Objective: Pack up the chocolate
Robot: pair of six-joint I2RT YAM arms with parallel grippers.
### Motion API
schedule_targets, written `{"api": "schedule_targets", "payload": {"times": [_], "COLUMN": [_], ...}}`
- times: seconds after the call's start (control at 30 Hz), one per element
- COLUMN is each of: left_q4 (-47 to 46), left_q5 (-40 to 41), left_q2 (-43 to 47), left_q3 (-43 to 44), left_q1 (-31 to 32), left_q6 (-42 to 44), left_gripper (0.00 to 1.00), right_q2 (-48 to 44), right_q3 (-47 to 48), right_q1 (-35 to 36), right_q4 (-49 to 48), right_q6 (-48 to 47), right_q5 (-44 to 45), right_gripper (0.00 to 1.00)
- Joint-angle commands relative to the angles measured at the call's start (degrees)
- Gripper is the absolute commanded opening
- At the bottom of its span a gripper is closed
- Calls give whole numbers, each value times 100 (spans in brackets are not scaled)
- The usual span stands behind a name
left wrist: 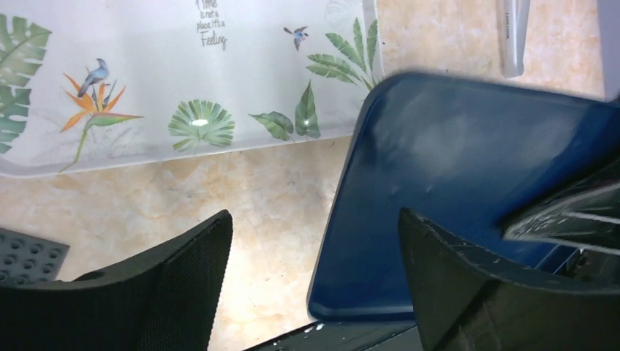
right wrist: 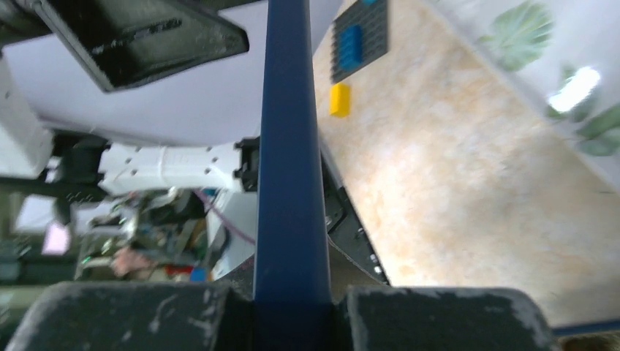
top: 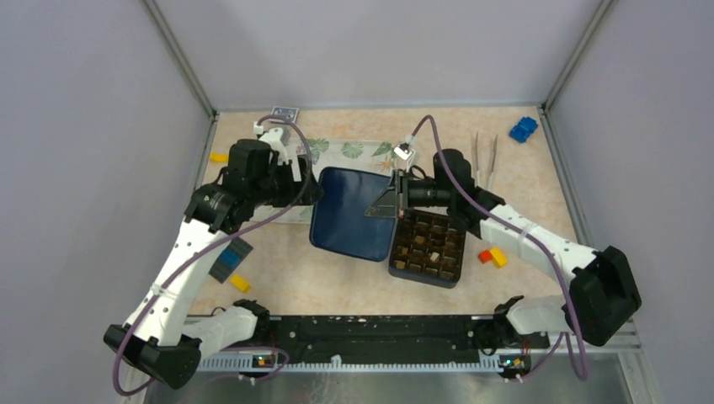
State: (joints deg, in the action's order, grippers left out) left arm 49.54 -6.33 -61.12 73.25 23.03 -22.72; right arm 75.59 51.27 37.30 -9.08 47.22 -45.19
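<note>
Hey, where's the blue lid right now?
In the top view, the blue lid is mid-table, directly left of the gridded box, its right edge clamped by the right gripper; the leaf-print tray lies behind it.

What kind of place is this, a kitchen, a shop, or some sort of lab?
Probably a robot test cell in a lab: plain grey walls box in a table, the left arm and right arm are bolted to a rail, and toy blocks lie scattered.

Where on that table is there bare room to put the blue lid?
Bare tabletop lies near the arms, between the yellow block and box, in front of the lid. Another patch: right of the tweezers, nearer than the far blue block. Crowded mid-table: tray, lid, box.
</note>
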Motion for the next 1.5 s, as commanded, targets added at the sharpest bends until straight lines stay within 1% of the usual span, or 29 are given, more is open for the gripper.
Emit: {"api": "schedule_targets", "payload": {"times": [0.0, 0.03, 0.07, 0.17, 0.23, 0.3, 0.33, 0.4, 0.5, 0.6, 0.67, 0.73, 0.77, 0.8, 0.9, 1.0, 1.07, 1.2, 1.37, 1.47], "left_q4": [-239, -140, -8, 202, 212, 123, 92, -17, -643, -1779, -2981, -3751, -4045, -4146, -3990, -4358, -4544, -4541, -4341, -4143], "left_q5": [220, 238, 245, -102, -554, -1365, -1696, -2221, -3191, -4000, -4286, -4448, -4557, -4680, -5023, -5207, -5251, -5240, -5305, -5459], "left_q2": [37, -13, -83, -225, -304, -473, -603, -905, -1168, -1332, -1396, -1506, -1637, -1804, -2376, -2758, -2971, -3272, -3423, -3548], "left_q3": [228, 370, 537, 917, 1013, 1029, 1058, 1142, 891, 303, -28, -240, -273, -211, 208, 395, 572, 1028, 1416, 1604], "left_q1": [-118, -179, -284, -746, -1130, -1461, -1531, -1547, -1547, -1495, -1326, -1146, -1072, -1020, -946, -833, -721, -449, -356, -256], "left_q6": [-92, -66, -39, 91, 103, 59, -2, -160, -564, -1522, -2511, -3304, -3647, -3920, -4284, -4626, -4754, -4738, -4428, -4109], "left_gripper": [91, 97, 98, 99, 99, 99, 99, 99, 99, 99, 99, 99, 99, 99, 99, 99, 99, 99, 99, 99], "right_q2": [-587, -635, -672, -779, -871, -938, -931, -717, -194, 79, -24, -386, -632, -894, -1547, -1940, -2046, -2152, -2207, -2160], "right_q3": [962, 1197, 1453, 2148, 2485, 2730, 2846, 3122, 3362, 3128, 2734, 2105, 1759, 1364, 334, -400, -687, -1116, -1337, -1332], "right_q1": [-3, 0, 2, 51, 163, 527, 879, 1513, 2184, 2792, 3020, 3148, 3209, 3285, 3535, 3775, 3904, 4084, 4123, 4127], "right_q4": [1968, 2468, 2970, 4288, 4889, 5456, 5689, 6324, 7163, 7542, 7115, 6037, 5324, 4258, 2033, 543, -117, -1037, -1721, -1820], "right_q6": [-1348, -1612, -1877, -2552, -2878, -3274, -3515, -3655, -3534, -3262, -3515, -4249, -4868, -5423, -7132, -8396, -8884, -9547, -10023, -10110], "right_q5": [1674, 2145, 2616, 4192, 5175, 6322, 7084, 8589, 10317, 11439, 11774, 11824, 11811, 11839, 11790, 11628, 11554, 11482, 11435, 11429], "right_gripper": [0, 0, 0, 0, 0, 0, 0, 0, 0, 0, 0, 0, 0, 0, 0, 0, 0, 0, 0, 0]}}
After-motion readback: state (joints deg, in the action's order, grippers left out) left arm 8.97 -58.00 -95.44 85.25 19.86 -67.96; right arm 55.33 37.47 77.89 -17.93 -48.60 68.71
